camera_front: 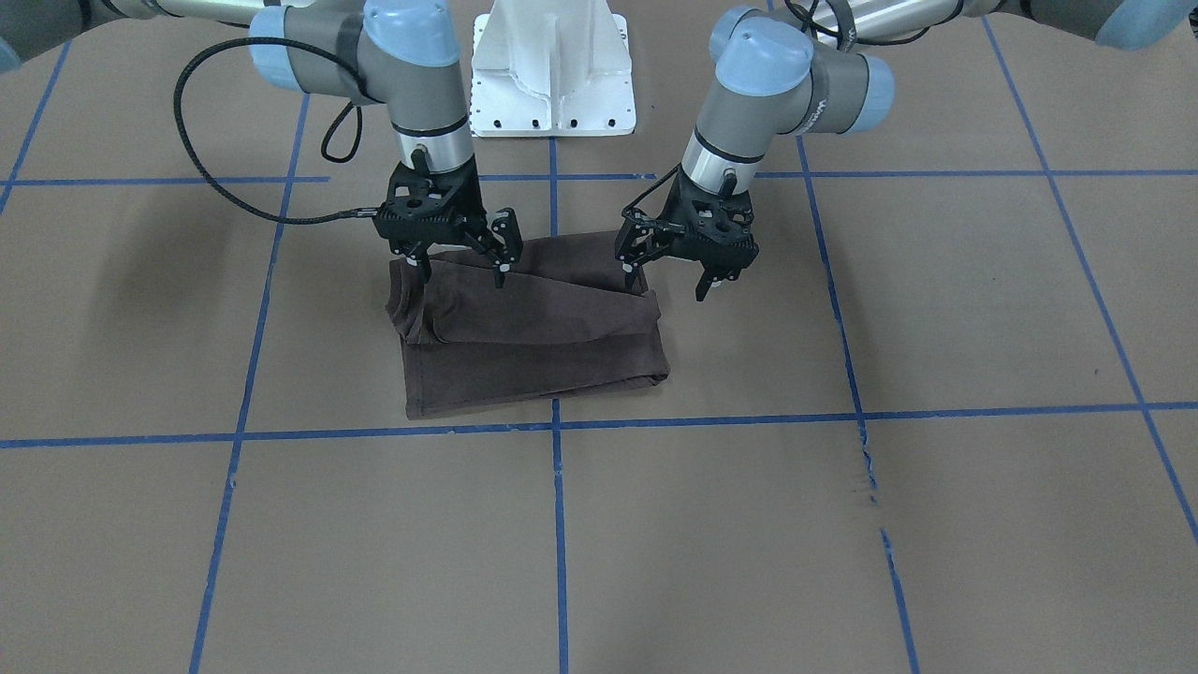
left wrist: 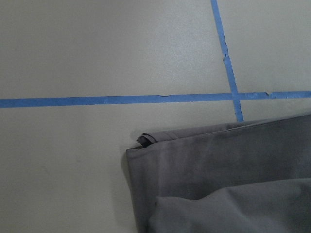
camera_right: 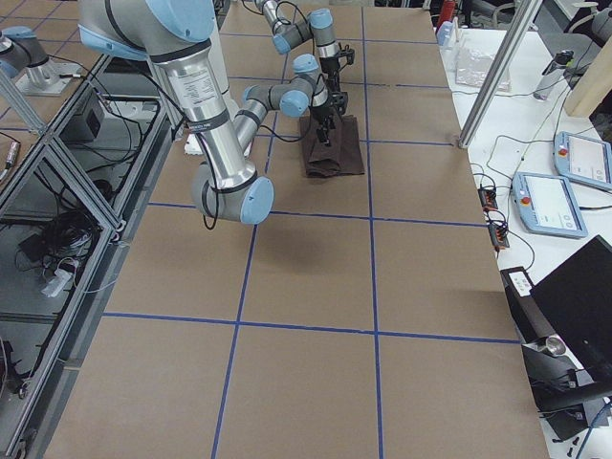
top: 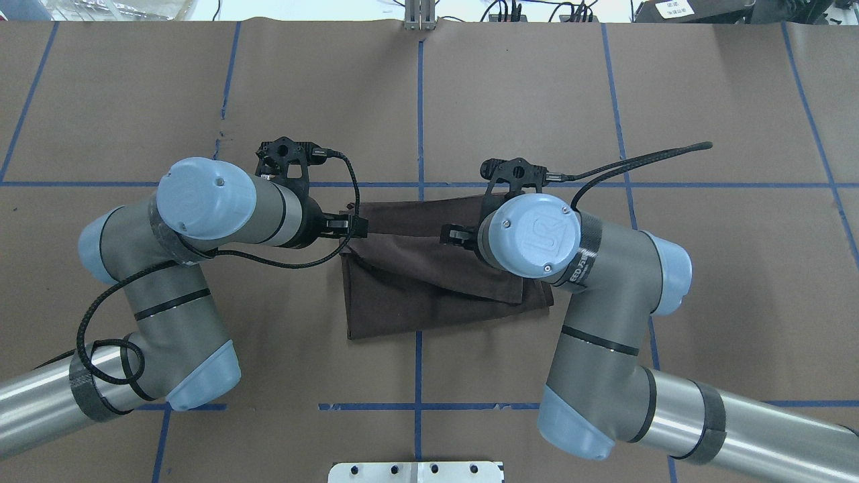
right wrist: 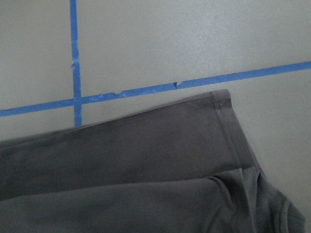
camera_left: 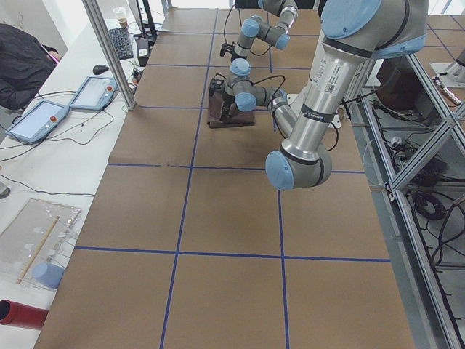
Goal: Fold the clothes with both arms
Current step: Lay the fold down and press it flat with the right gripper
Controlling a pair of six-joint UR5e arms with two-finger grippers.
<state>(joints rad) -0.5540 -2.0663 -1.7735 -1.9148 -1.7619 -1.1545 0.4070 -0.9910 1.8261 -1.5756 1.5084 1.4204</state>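
Observation:
The dark brown-grey T-shirt [camera_front: 533, 337] lies folded into a rough rectangle on the brown table, with a looser fold on its top layer. It also shows in the overhead view [top: 416, 282] and in both wrist views [left wrist: 223, 179] [right wrist: 136, 165]. My left gripper [camera_front: 664, 287] is open and empty, above the shirt's edge on the robot's left. My right gripper [camera_front: 463, 278] is open and empty, with its fingertips over the shirt's part on the robot's right. The shirt's collar and print are hidden.
The white bolted pedestal base [camera_front: 552, 75] stands just behind the shirt. Blue tape lines [camera_front: 557, 524] grid the brown table cover. Beyond the table's edge are teach pendants [camera_left: 43, 116] and a metal frame post [camera_right: 497, 67].

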